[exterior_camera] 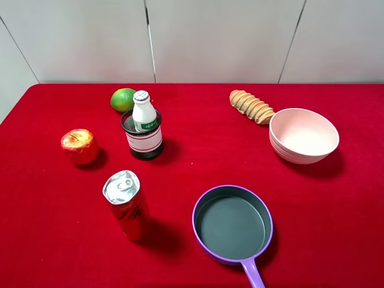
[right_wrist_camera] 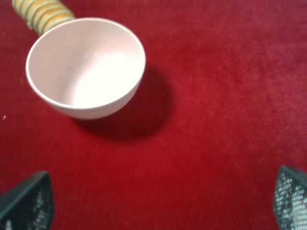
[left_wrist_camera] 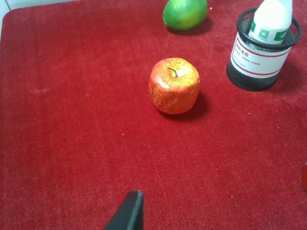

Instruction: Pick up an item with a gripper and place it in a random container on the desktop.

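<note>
The item, a small white bottle (exterior_camera: 144, 112) with a foil cap and green label, stands upright inside the container, a black mesh cup (exterior_camera: 143, 139) with a white band, on the red desktop (exterior_camera: 192, 162). The left wrist view also shows the bottle (left_wrist_camera: 271, 21) in the cup (left_wrist_camera: 261, 57), far from the one dark fingertip (left_wrist_camera: 128, 213) of my left gripper at the frame's edge. My right gripper (right_wrist_camera: 158, 201) is open, its fingertips (right_wrist_camera: 26, 201) wide apart over bare cloth near the pink bowl. Neither arm appears in the exterior view.
A red-yellow apple (exterior_camera: 78, 146) and a green lime (exterior_camera: 122, 99) lie left of the cup. A red can (exterior_camera: 126, 205) stands in front. A purple pan (exterior_camera: 232, 225), a pink bowl (exterior_camera: 303, 135) and a ridged bread roll (exterior_camera: 251, 106) sit on the right.
</note>
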Controlling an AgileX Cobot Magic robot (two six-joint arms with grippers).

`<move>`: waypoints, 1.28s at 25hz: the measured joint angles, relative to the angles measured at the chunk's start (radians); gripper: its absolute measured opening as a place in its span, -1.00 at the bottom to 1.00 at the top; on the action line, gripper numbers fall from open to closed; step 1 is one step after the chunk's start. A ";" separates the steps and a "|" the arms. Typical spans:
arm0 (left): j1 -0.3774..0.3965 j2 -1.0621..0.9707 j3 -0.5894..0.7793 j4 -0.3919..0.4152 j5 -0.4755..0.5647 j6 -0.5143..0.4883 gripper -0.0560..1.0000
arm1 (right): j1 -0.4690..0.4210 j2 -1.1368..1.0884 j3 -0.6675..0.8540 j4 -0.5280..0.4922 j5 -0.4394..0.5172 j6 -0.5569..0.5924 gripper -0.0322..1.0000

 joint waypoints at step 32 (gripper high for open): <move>0.000 0.000 0.000 0.000 0.000 0.000 0.97 | -0.028 -0.226 0.000 -0.001 0.000 0.004 0.41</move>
